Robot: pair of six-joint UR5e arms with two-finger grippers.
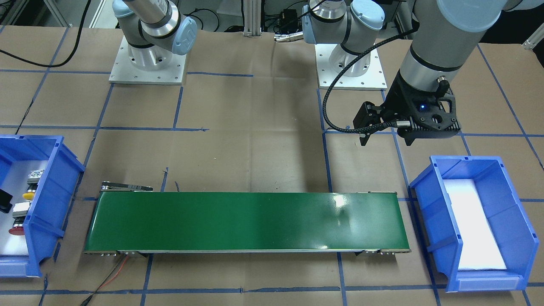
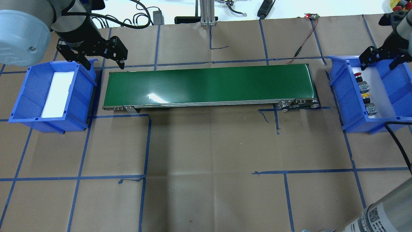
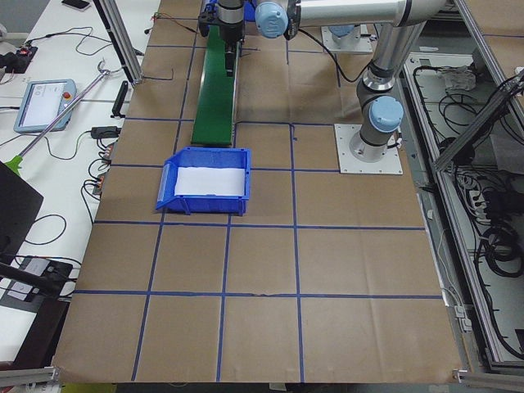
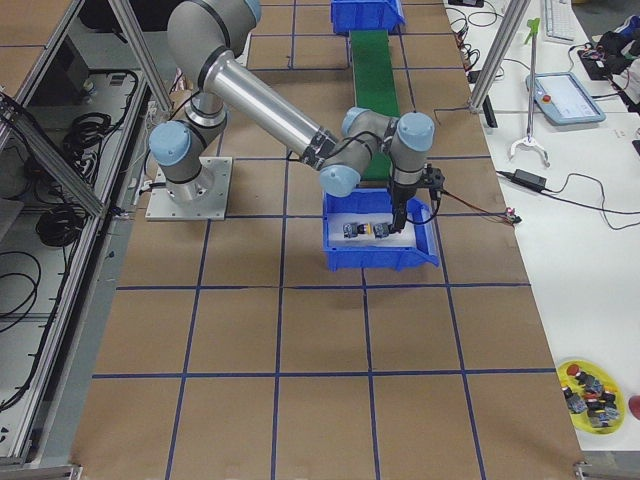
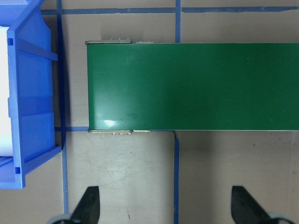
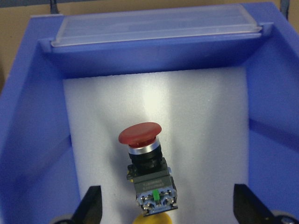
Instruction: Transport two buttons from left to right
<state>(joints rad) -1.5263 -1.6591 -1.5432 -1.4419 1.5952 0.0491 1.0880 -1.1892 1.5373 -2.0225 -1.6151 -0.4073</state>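
Observation:
Two buttons lie on white foam in the blue bin on my right side: a red-capped one and a yellow-capped one. In the front-facing view they show as the yellow button and the red button. My right gripper is open above this bin. In the right wrist view the red button lies between the open fingers, apart from them, with the yellow cap at the bottom edge. My left gripper is open and empty, by the belt's left end.
A green conveyor belt runs between the two bins. The blue bin on my left holds only white foam. A red-and-black wire runs to the belt's right end. Blue tape lines cross the brown table.

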